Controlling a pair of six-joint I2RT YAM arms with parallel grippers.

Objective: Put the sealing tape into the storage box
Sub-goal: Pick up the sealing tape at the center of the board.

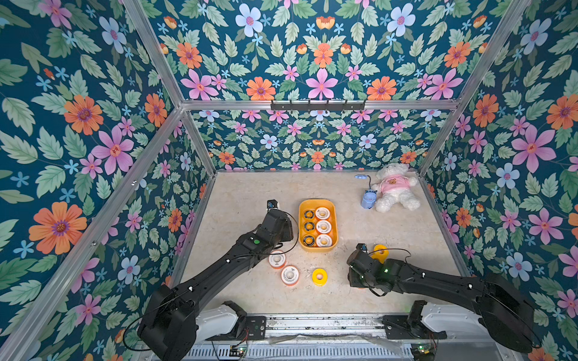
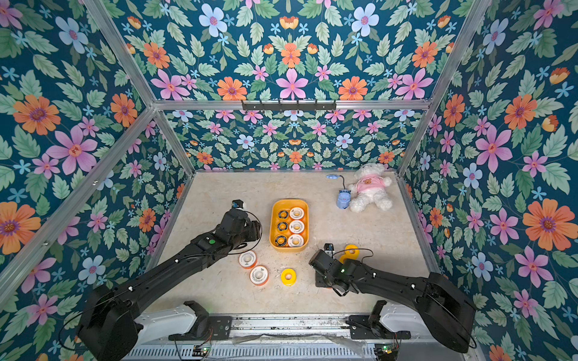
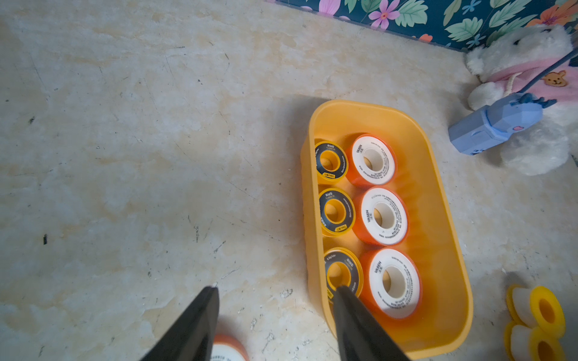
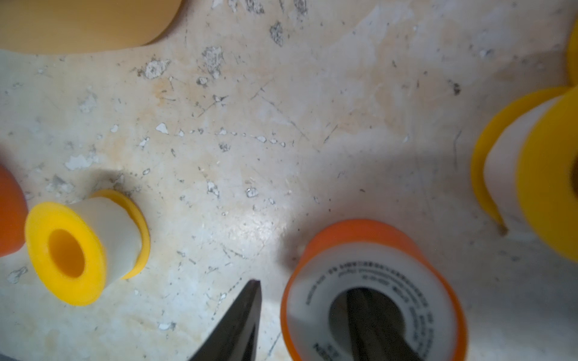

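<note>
The yellow-orange storage box (image 1: 317, 202) (image 3: 438, 218) holds three black-and-yellow rings (image 3: 336, 212) in one row and three white orange-rimmed rolls of sealing tape (image 3: 383, 215) in the other. My left gripper (image 3: 277, 288) hangs open and empty over the table just left of the box. My right gripper (image 4: 305, 286) is open: one finger is down the core of a white orange-rimmed roll (image 4: 372, 281), and the other is outside, clear of the rim. Two more such rolls (image 1: 277, 259) (image 1: 290, 275) and a yellow roll (image 1: 319, 276) (image 4: 84, 243) lie in front of the box. Two yellow rolls (image 1: 379, 250) lie by the right wrist.
A white teddy bear (image 1: 394, 190) in a pink shirt and a blue gadget (image 1: 369, 200) with a cord lie at the back right. Floral walls with metal rails close in the table on three sides. In both top views the right arm hides the roll at its fingers.
</note>
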